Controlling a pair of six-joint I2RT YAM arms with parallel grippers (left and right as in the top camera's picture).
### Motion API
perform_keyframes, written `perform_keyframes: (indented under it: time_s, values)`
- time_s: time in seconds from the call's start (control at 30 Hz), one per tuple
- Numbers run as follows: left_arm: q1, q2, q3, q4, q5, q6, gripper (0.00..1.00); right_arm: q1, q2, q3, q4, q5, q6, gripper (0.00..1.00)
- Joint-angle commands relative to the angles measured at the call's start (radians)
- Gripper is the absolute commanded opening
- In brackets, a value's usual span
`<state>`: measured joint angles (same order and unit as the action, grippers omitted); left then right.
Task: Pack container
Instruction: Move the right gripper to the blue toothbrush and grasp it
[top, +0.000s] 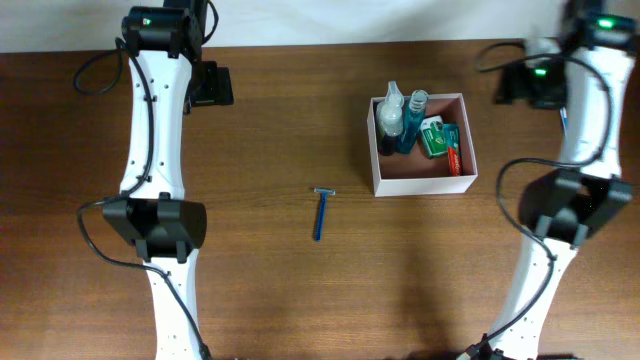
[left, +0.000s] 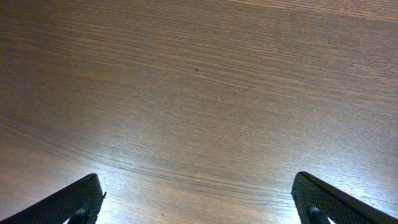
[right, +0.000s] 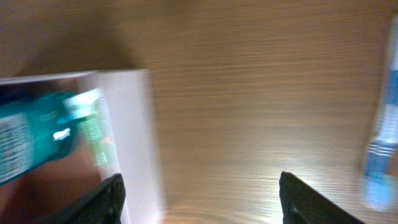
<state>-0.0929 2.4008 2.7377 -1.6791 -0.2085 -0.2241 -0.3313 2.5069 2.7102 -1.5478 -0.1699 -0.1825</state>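
The container (top: 420, 184), a square box with white walls and a reddish-brown inside, stands right of the table's middle. It holds teal and blue bottles (top: 405, 120), a green box (top: 433, 138) and a red tube. A blue razor (top: 321, 213) lies on the table left of it. My left gripper (top: 212, 85) is open and empty over bare wood (left: 196, 199) at the far left. My right gripper (top: 520, 85) is open and empty (right: 199, 199) just right of the container's white wall (right: 134, 137). A teal bottle (right: 37, 137) shows inside the container.
A blurred blue and white slim object (right: 379, 155) lies on the table to the right of my right gripper; it is partly hidden by the arm in the overhead view (top: 563, 118). Both arm bases stand at the table's front.
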Motion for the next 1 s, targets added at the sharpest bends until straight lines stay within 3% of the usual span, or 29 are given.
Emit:
perform_keyframes:
  time_s: [0.0, 0.43, 0.97]
  values:
    - [0.002, -0.026, -0.002, 0.003, 0.003, 0.016, 0.99, -0.096, -0.008, 0.021, 0.038, 0.058, 0.003, 0.75]
    - [0.002, -0.026, -0.002, 0.003, 0.003, 0.016, 0.99, -0.173, 0.096, -0.003, 0.208, 0.048, -0.131, 0.77]
    - [0.002, -0.026, -0.002, 0.003, 0.004, 0.016, 0.99, -0.204, 0.18, -0.089, 0.334, 0.051, -0.174, 0.79]
